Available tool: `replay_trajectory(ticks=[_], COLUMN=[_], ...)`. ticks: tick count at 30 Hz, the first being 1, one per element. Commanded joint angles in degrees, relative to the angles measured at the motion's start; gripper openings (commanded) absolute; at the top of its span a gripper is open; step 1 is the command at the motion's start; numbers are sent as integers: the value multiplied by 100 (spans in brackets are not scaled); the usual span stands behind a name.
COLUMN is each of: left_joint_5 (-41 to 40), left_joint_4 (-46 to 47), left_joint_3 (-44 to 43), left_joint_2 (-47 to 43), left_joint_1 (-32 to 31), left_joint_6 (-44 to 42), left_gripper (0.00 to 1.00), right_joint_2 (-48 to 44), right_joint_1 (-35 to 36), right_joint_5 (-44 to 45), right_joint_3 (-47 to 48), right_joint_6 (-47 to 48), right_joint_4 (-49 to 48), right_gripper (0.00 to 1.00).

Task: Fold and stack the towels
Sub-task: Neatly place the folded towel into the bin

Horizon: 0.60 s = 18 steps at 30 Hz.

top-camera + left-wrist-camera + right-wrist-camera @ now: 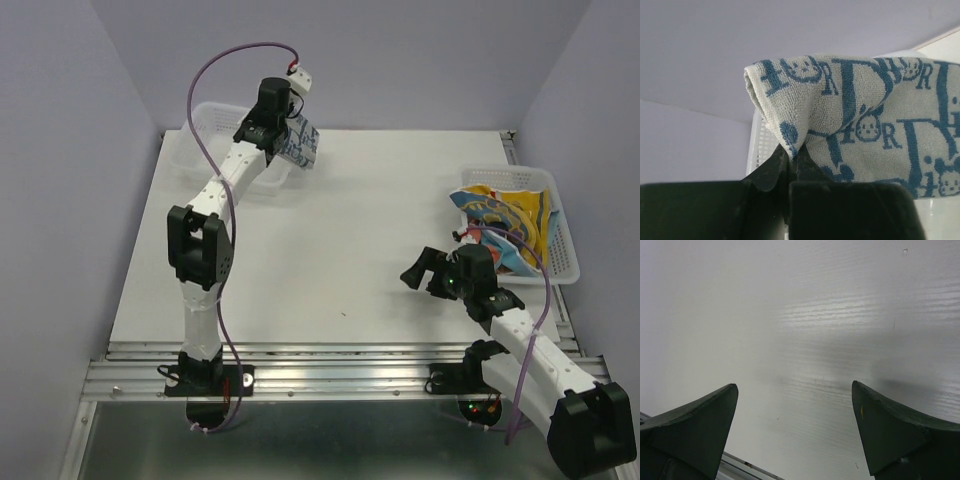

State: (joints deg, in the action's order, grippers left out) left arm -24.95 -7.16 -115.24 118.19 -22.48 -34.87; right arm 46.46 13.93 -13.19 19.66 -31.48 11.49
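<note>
Fingers [765, 175] of my left gripper [788, 157] are pinched tight on a fold of the blue-and-white towel [865, 115], holding it in the air beside a white basket [210, 125]. My right gripper [795, 387] gapes wide, holding nothing, over the table [815, 315]. To its right, the other towels [505, 220] lie heaped in a second basket [568, 262].

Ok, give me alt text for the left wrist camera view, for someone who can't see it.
The left gripper is shut on the edge of a blue-and-white towel, which hangs bunched and fills the right of the view. Behind it, part of a white mesh basket shows against a pale purple wall.
</note>
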Motion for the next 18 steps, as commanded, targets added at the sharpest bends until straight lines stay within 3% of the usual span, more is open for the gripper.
replay_trajectory(ticks=[1, 18], left_joint_5=[297, 1211], left_joint_4=[-40, 610], left_joint_3=[-227, 783], left_joint_2=[-42, 380], left_joint_1=[340, 1175], left_joint_6=[-292, -995], left_gripper=[0, 0], right_joint_2=[4, 294], right_joint_1=[-5, -13], right_joint_5=[168, 405], right_joint_3=[-103, -15], right_joint_6=[90, 99], right_joint_4=[-278, -287], right_gripper=[100, 100])
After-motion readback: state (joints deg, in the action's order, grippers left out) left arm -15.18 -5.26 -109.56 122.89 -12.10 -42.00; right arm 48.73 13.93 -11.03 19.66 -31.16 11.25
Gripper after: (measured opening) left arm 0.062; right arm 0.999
